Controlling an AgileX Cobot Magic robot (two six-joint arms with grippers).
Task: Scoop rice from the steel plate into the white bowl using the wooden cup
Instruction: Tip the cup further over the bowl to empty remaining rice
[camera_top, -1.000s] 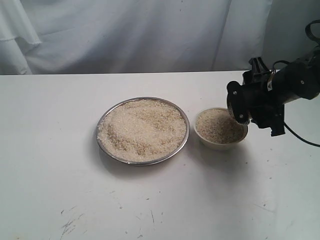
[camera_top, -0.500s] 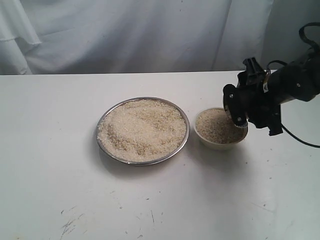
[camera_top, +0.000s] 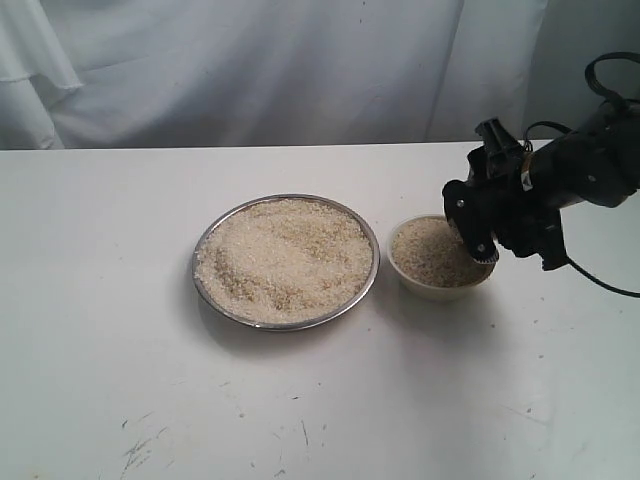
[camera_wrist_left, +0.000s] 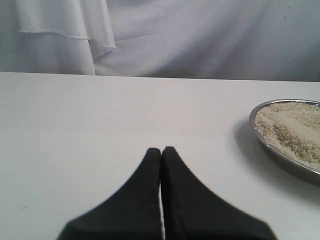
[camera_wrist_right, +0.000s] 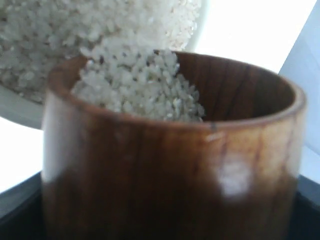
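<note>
The near stretch of the white bench (camera_top: 330, 420) carries faint dark scuffs (camera_top: 135, 455) at the near left. Further in, about the middle, sits the steel plate (camera_top: 300, 325), wide and shallow, heaped almost from rim to rim with rice (camera_top: 285, 260). Just beside it on the right, with a narrow gap between them, stands the white bowl (camera_top: 440, 290), itself filled with rice close to its rim.

The right hand (camera_top: 480, 232), black and turned sideways, hangs over the bowl's right rim. It pinches the wooden cup (camera_wrist_right: 170, 170), whose reddish-brown wall fills most of the right wrist view; the cup is tipped with its mouth toward the bowl, and a mound of rice (camera_wrist_right: 140, 90) lies against the lip nearest the bowl. Whether that mound touches the bowl's own heap cannot be told; in the exterior view the cup is almost wholly hidden behind the hand.

The left hand (camera_wrist_left: 161, 150) shows in its own wrist view alone. Its two black fingers (camera_wrist_left: 140, 200) are pressed together with nothing between them, well above the bench, and the steel plate lies near it but apart from it. At the far edge of the bench hangs a pale, creased cloth (camera_top: 250, 70).
</note>
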